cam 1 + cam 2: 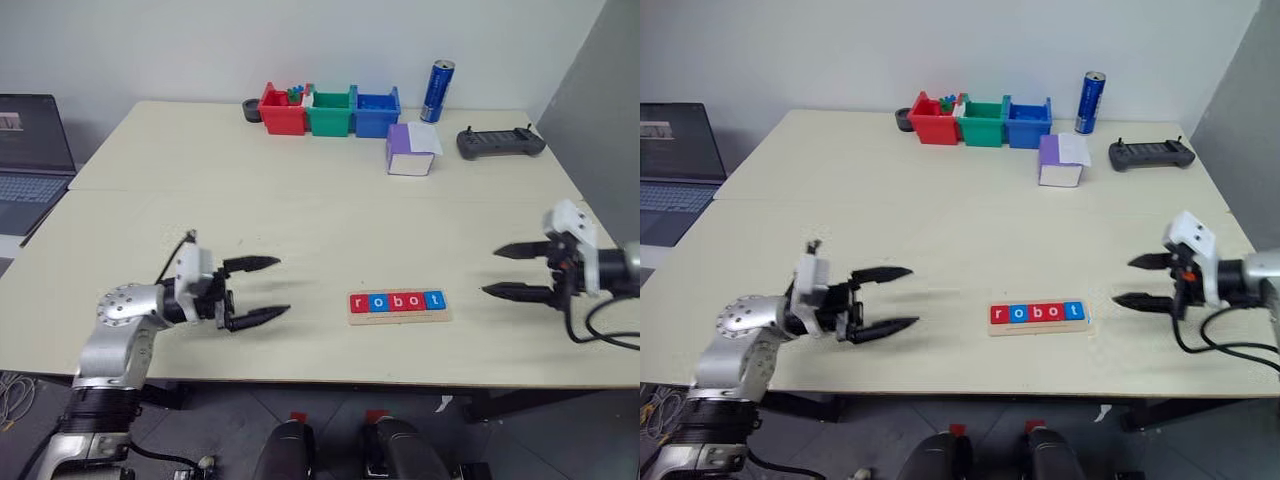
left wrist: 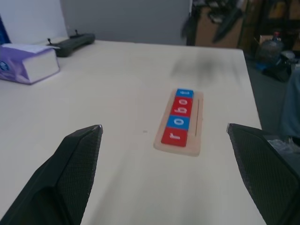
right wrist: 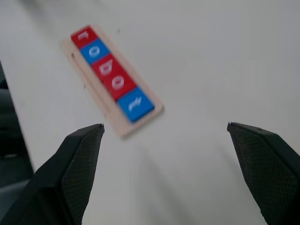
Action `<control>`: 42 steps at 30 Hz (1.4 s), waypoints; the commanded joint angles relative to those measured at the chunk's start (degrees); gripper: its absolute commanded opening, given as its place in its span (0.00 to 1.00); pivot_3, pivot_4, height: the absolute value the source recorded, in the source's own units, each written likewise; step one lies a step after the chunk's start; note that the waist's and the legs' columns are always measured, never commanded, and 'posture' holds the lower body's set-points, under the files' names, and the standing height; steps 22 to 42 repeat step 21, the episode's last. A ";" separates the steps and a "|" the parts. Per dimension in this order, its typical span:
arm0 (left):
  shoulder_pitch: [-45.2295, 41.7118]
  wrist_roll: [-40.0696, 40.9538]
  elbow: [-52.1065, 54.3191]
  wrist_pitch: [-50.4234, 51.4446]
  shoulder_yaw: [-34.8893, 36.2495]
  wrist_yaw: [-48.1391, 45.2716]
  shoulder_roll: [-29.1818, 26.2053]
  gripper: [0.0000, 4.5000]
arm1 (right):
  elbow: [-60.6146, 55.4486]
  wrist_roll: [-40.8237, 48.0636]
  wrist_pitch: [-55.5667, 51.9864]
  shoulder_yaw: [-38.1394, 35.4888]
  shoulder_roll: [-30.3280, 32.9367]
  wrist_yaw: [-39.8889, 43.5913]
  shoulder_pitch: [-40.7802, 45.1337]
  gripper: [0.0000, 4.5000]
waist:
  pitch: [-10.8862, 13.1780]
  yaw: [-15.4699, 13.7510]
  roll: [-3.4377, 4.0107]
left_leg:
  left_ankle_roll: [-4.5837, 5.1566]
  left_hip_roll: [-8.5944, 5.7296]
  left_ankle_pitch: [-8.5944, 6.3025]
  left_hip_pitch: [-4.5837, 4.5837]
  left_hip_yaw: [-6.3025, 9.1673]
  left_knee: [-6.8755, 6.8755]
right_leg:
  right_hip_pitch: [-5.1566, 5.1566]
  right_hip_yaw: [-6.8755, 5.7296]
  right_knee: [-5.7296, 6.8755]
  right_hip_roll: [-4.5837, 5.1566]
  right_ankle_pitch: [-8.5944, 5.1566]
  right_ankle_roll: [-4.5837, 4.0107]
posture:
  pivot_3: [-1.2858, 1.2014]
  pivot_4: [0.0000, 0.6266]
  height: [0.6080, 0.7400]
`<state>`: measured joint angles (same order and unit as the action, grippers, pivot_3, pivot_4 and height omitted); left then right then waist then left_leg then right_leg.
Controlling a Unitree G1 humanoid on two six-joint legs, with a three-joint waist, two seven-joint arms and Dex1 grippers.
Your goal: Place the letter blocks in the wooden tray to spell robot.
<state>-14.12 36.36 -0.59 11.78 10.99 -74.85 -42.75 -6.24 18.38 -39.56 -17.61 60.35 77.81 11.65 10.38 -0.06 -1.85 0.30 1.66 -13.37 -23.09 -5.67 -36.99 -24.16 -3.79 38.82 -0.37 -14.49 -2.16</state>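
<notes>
My left arm [image 1: 115, 335] is brushed silver metal with a round screw-studded joint cap, ending in a white block and black housing. Its jaws are two tapered black fingers [image 1: 252, 264] with finely textured inner pads. My right wrist [image 1: 578, 245] carries a white block, grey cuff and looping black cables.
</notes>
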 commanded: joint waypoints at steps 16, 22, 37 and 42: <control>7.76 3.31 9.86 10.79 13.96 0.39 -14.83 1.00 | 11.77 3.97 10.50 -1.89 8.70 8.08 -0.33 0.99 | -0.03 0.21 0.09 | -0.03 0.01 -0.01 0.14 -0.02 0.11 | 0.04 0.01 0.02 -0.02 -0.09 -0.15 | 0.52 0.24 1.00; 8.62 3.04 12.11 11.02 13.76 1.71 -14.45 1.00 | 15.07 3.61 12.71 0.89 9.00 8.65 2.60 0.99 | -0.03 0.14 0.09 | -0.06 0.01 -0.03 0.15 -0.01 0.12 | 0.04 0.00 0.03 -0.02 -0.11 -0.18 | 0.52 0.24 1.00; 8.62 3.04 12.11 11.02 13.76 1.71 -14.45 1.00 | 15.07 3.61 12.71 0.89 9.00 8.65 2.60 0.99 | -0.03 0.14 0.09 | -0.06 0.01 -0.03 0.15 -0.01 0.12 | 0.04 0.00 0.03 -0.02 -0.11 -0.18 | 0.52 0.24 1.00; 8.62 3.04 12.11 11.02 13.76 1.71 -14.45 1.00 | 15.07 3.61 12.71 0.89 9.00 8.65 2.60 0.99 | -0.03 0.14 0.09 | -0.06 0.01 -0.03 0.15 -0.01 0.12 | 0.04 0.00 0.03 -0.02 -0.11 -0.18 | 0.52 0.24 1.00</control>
